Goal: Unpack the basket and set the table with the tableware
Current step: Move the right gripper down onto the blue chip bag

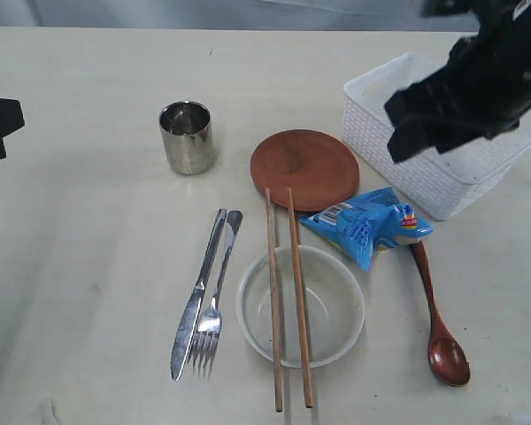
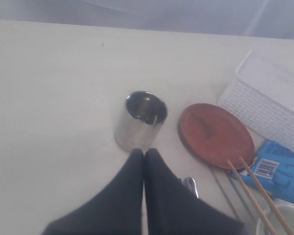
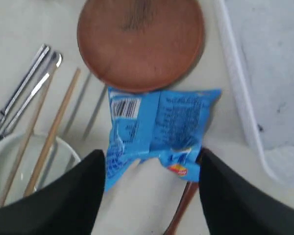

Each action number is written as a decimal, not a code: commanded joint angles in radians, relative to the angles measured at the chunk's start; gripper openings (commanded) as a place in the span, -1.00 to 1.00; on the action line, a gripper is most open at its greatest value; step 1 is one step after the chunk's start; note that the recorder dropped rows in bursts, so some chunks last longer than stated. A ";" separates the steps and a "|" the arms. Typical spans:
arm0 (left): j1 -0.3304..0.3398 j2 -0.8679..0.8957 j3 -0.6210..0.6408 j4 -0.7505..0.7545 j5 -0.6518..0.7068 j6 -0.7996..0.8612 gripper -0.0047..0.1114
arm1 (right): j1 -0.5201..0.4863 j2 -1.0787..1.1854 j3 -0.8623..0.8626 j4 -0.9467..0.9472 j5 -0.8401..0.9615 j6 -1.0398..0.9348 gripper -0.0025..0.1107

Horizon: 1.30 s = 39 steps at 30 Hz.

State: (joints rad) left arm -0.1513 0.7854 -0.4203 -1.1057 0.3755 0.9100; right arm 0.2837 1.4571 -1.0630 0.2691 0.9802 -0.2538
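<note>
Left tool [image 2: 144, 155]: pinched tight, nothing in it, at the left edge of the table [image 1: 88, 248], well apart from the cup [image 1: 187, 137].
Right tool [image 3: 152, 155]: spread wide, nothing in it, up over the blue snack bag [image 3: 157, 129].
Basket [image 1: 376, 133]: far right, partly behind the right arm.
Plate [image 1: 305, 168]: between cup and basket.
Bowl [image 1: 336, 310]: near the front, two chopsticks [image 1: 298, 301] lying across it.
Knife [image 1: 195, 301] and fork [image 1: 214, 310]: side by side, left of the bowl.
Spoon [image 1: 435, 319]: right of the bowl, handle under the snack bag.
</note>
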 commanded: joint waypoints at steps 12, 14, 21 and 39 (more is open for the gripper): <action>-0.014 -0.006 0.004 -0.002 0.023 -0.005 -0.92 | 0.103 0.077 0.194 0.018 -0.336 0.052 -0.59; -0.014 -0.006 0.004 -0.002 0.023 -0.005 -0.92 | 0.103 0.111 0.194 0.018 -0.339 0.052 -0.55; -0.014 -0.006 0.004 -0.002 0.023 -0.005 -0.92 | 0.103 0.233 0.194 -0.013 -0.274 0.052 -0.42; -0.014 -0.006 0.004 -0.002 0.023 -0.005 -0.92 | 0.103 0.154 0.192 -0.043 -0.314 0.090 0.04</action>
State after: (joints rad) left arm -0.1583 0.7854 -0.4203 -1.1057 0.3936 0.9081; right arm 0.3835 1.6507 -0.8718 0.2375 0.6745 -0.1808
